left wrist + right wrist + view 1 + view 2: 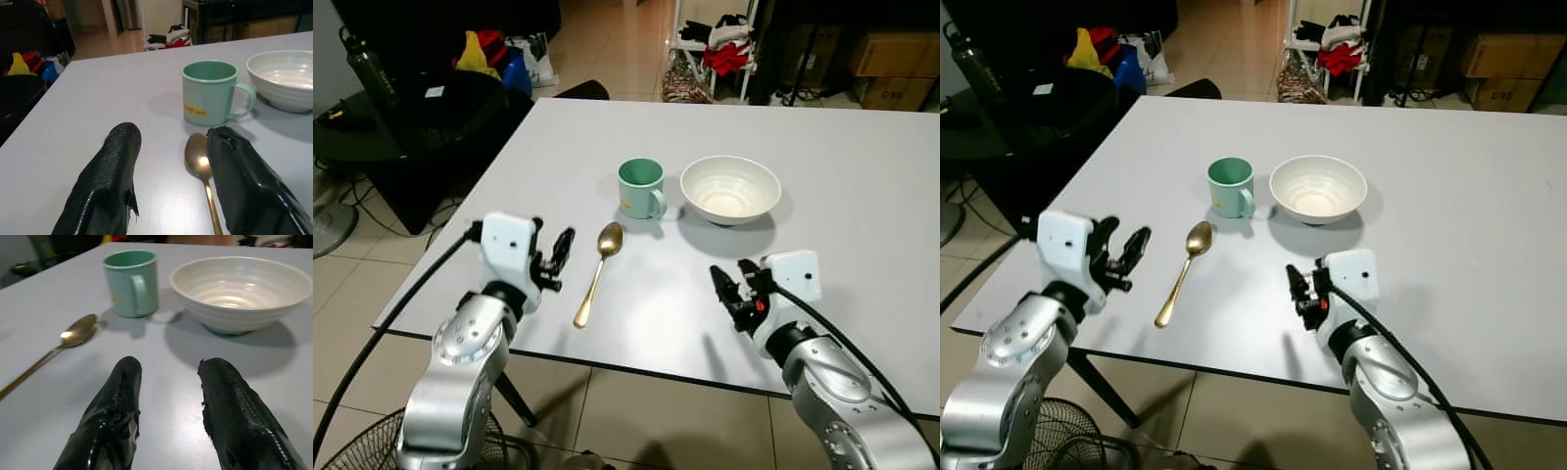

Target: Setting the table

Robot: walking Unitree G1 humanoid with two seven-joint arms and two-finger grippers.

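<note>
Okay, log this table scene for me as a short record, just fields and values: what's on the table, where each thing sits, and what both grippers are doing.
surface: white table
mug: green mug, upright, handle toward the bowl
bowl: white bowl, upright, beside the mug on the robot's right
spoon: gold spoon, lying flat, its bowl end near the mug
left gripper: left gripper, open, over the table's near edge, left of the spoon, holding nothing
right gripper: right gripper, open, over the table in front of the bowl, holding nothing

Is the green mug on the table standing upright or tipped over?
Upright. The green mug rests on its base on the white table, with its round opening facing up and its handle at the side.
</note>
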